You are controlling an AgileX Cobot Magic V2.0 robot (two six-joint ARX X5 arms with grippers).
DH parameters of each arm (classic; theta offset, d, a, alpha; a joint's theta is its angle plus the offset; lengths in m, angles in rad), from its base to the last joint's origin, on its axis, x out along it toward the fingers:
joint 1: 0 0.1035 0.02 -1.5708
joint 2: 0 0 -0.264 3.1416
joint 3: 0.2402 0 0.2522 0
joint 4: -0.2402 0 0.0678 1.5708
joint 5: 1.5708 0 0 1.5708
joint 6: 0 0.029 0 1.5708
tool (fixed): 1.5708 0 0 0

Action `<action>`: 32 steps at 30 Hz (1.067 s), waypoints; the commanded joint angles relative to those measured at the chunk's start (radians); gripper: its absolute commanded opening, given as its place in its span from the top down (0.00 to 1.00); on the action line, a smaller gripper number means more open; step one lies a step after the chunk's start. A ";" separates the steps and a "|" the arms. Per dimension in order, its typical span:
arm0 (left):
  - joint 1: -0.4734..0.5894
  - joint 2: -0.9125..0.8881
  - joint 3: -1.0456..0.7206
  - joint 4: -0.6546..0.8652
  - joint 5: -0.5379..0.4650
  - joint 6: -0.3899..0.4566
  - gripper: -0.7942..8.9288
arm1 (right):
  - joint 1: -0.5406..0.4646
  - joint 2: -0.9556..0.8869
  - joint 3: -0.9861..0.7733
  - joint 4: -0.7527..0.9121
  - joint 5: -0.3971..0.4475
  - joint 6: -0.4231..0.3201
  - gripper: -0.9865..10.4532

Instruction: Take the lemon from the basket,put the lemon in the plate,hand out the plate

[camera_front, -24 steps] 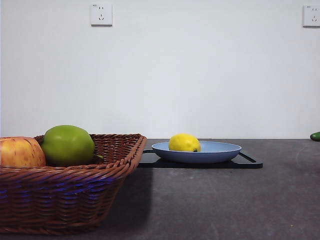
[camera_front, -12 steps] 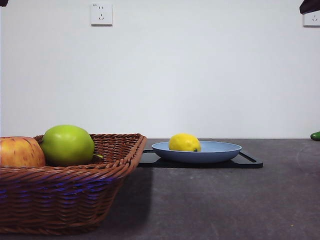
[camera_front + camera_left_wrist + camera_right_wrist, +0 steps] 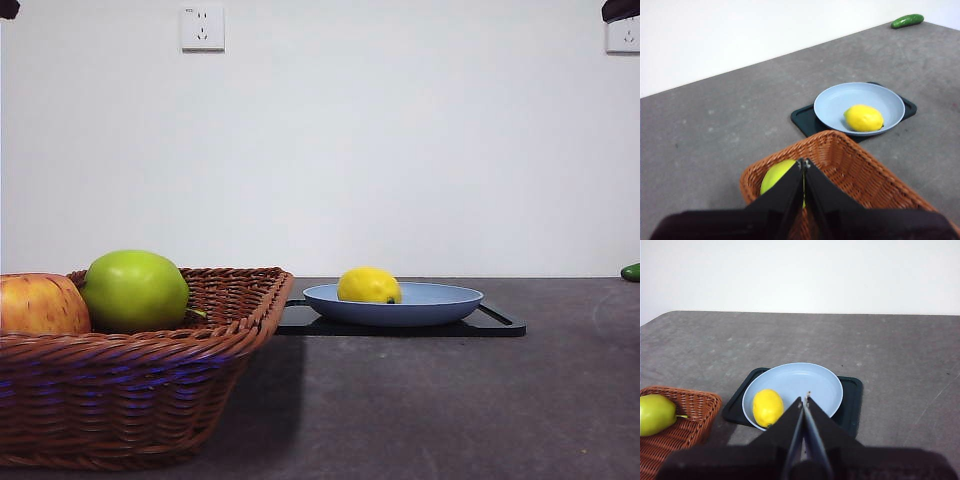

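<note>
Lemon (image 3: 369, 285): lies inside the plate, toward the side nearer the basket; its small dark stem end shows low on the fruit in the front view. Nothing grips it.
Plate (image 3: 440, 303): light blue, shallow, seated on the black tray; the front view shows it edge-on, so its floor is visible only in the wrist views.
Black tray (image 3: 495, 324): flat on the table under the plate; only its corners and edges clear the plate rim.
Basket (image 3: 150, 380): brown wicker, just beside the tray; cut off by the left edge of the front view.
Green apple (image 3: 135, 291): in the basket, lower part hidden behind the braided rim.
Reddish-yellow apple (image 3: 40, 305): in the basket beside the green apple, cropped by the picture edge; not seen in either wrist view.
Left gripper (image 3: 803, 162): raised above the basket, jaws pressed together, holding nothing; it partly covers the green apple.
Right gripper (image 3: 804, 399): raised above the near rim of the plate, jaws pressed together, empty.
Arms in front view: only black tips at the two top corners.
Green object (image 3: 907, 20): far across the table, elongated, possibly a cucumber; too small to confirm.
Table (image 3: 420, 410): dark grey, mottled.
</note>
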 commanded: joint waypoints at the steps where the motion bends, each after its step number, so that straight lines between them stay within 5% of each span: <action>1: 0.016 -0.079 0.008 -0.034 -0.005 0.017 0.91 | 0.006 0.004 0.010 0.010 0.003 0.010 0.91; 15: 0.396 -0.397 -0.159 -0.048 0.006 -0.004 0.91 | 0.006 -0.002 0.010 0.010 0.003 0.010 0.91; 23: 0.436 -0.420 -0.446 0.204 0.049 -0.010 0.91 | 0.006 -0.002 0.010 0.010 0.003 0.010 0.91; 32: 0.436 -0.462 -0.595 0.275 0.083 -0.011 0.91 | 0.006 -0.002 0.010 0.010 0.003 0.010 0.91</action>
